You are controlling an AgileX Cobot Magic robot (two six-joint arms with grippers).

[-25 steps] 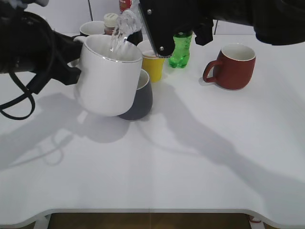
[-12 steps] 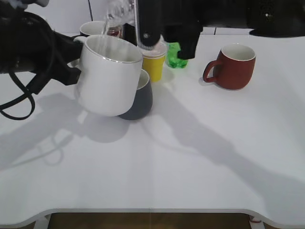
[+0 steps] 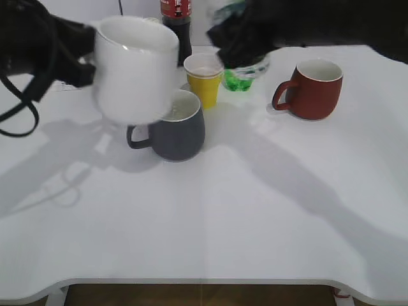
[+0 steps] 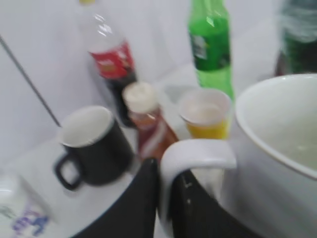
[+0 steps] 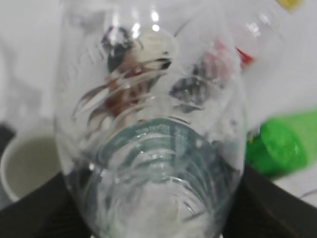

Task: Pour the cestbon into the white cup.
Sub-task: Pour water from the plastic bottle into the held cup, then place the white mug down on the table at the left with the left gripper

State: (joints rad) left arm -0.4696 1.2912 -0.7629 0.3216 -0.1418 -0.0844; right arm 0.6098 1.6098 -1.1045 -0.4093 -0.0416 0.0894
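The white cup (image 3: 134, 70) hangs in the air above the table at the left, over a grey mug. My left gripper (image 3: 81, 54) is shut on its handle; the left wrist view shows the handle (image 4: 195, 156) pinched between the black fingers (image 4: 166, 198), with the cup's bowl (image 4: 282, 144) at the right. My right gripper (image 3: 245, 44) is blurred at the top centre, to the right of the cup and apart from it. It is shut on the cestbon (image 5: 153, 134), a clear ribbed bottle that fills the right wrist view between the fingers (image 5: 153, 203). Its dark green label shows in the left wrist view (image 4: 299, 37).
A grey mug (image 3: 175, 131) stands under the white cup. Behind it are a yellow paper cup (image 3: 204, 80), a green soda bottle (image 3: 239, 78) and a cola bottle (image 3: 175, 19). A red mug (image 3: 312, 89) stands at the right. A black mug (image 4: 91, 144) stands at the back left.
The bottle has swung away from over the white cup to the right. The white cup has risen and straightened. Both arms are blurred with motion.
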